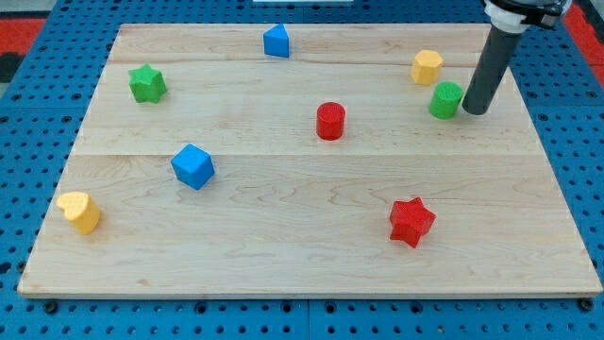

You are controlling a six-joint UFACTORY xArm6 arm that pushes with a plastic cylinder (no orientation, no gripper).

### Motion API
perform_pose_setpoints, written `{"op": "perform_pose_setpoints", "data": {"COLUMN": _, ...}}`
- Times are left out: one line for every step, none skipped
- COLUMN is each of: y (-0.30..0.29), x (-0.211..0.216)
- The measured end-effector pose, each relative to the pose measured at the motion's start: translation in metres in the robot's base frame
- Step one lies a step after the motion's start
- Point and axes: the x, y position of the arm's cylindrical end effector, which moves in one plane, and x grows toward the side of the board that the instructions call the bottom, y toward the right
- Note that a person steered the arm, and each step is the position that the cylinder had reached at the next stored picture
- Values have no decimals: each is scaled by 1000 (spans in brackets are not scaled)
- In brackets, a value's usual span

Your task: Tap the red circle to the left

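Rod cut off by the view's top edge, upper part and arm out of sight. My tip (474, 110) just beside the green block (446, 99) on the view's right; contact or a thin gap impossible to tell. Green block's right side partly hidden behind the rod, shape clearly a cylinder. Far faces of every block turned away, unseen. Wooden board (302, 255) whole, but blue pegboard (28, 302) beneath it cropped on all four sides

My tip (475, 110) is just beside green cylinder (446, 100), its leftward path to red circle (330, 121) open; beyond it, bare board.
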Motion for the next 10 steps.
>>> {"op": "perform_pose_setpoints", "data": {"y": -19, "x": 0}}
{"op": "perform_pose_setpoints", "data": {"y": -15, "x": 1}}
{"op": "perform_pose_setpoints", "data": {"y": -18, "x": 50}}
{"op": "perform_pose_setpoints", "data": {"y": -78, "x": 76}}
{"op": "perform_pose_setpoints", "data": {"y": -163, "x": 68}}
{"op": "perform_pose_setpoints", "data": {"y": -219, "x": 70}}
{"op": "perform_pose_setpoints", "data": {"y": -315, "x": 57}}
{"op": "perform_pose_setpoints", "data": {"y": -360, "x": 56}}
{"op": "perform_pose_setpoints", "data": {"y": -296, "x": 41}}
{"op": "perform_pose_setpoints", "data": {"y": -210, "x": 36}}
